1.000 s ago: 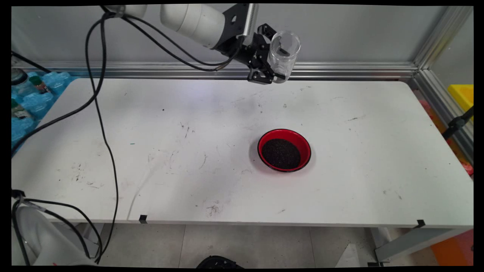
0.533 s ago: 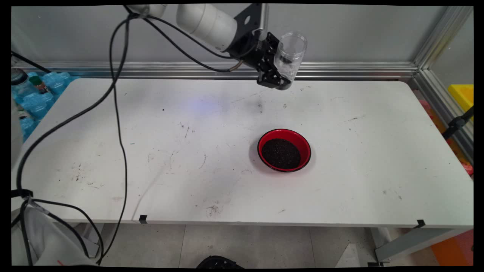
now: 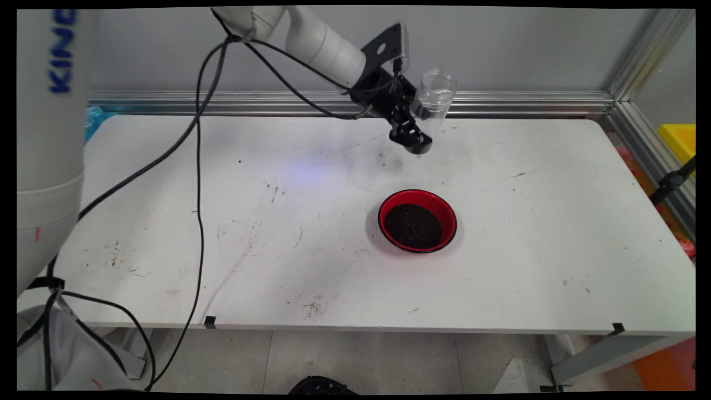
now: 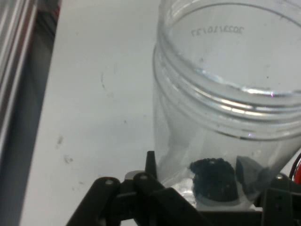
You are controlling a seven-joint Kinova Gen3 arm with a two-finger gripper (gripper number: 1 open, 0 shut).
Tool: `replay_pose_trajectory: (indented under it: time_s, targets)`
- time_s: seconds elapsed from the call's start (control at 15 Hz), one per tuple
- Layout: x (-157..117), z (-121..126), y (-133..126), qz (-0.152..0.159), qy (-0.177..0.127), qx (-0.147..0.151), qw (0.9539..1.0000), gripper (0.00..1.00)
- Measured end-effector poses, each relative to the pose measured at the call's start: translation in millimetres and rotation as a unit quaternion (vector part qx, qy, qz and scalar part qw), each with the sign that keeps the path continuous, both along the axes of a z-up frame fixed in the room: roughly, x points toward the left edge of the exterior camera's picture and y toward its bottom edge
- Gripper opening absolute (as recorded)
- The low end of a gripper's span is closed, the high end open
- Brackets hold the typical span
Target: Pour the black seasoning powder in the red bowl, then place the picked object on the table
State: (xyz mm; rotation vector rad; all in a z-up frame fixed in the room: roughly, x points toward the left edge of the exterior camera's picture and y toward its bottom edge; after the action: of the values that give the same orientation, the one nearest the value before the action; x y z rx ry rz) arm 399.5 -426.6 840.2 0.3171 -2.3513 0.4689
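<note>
Above the far side of the white table (image 3: 222, 211), my pincer (image 3: 417, 129) is closed around a clear plastic screw-neck jar (image 3: 432, 101), held off the surface, mouth tilted up and away. Only a small dark clump (image 4: 212, 170) sits in its bottom; otherwise it looks empty. Below and nearer the table's front, well apart from my pincer, stands a red bowl (image 3: 417, 220) filled with dark grains (image 3: 413, 225).
</note>
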Motion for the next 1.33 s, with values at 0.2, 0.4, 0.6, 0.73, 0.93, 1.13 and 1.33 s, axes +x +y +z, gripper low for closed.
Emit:
replay_pose_trajectory:
  time_s: [0.2,0.4,0.6,0.73,0.93,1.13,1.33]
  targets:
    - [1,-17,-6,0.014,-0.001,0.024,0.9996,0.0]
    - [2,-34,-14,0.024,0.002,0.045,0.9987,0.0]
    - [4,-50,-22,0.032,0.011,0.063,0.9975,0.0]
    - [4,-59,-27,0.035,0.018,0.074,0.9965,0.0]
    - [7,-72,-32,0.037,0.028,0.087,0.9951,0.0]
    - [9,-82,-36,0.034,0.033,0.092,0.9946,0.0]
    - [11,-89,-37,0.031,0.035,0.095,0.9944,0.0]
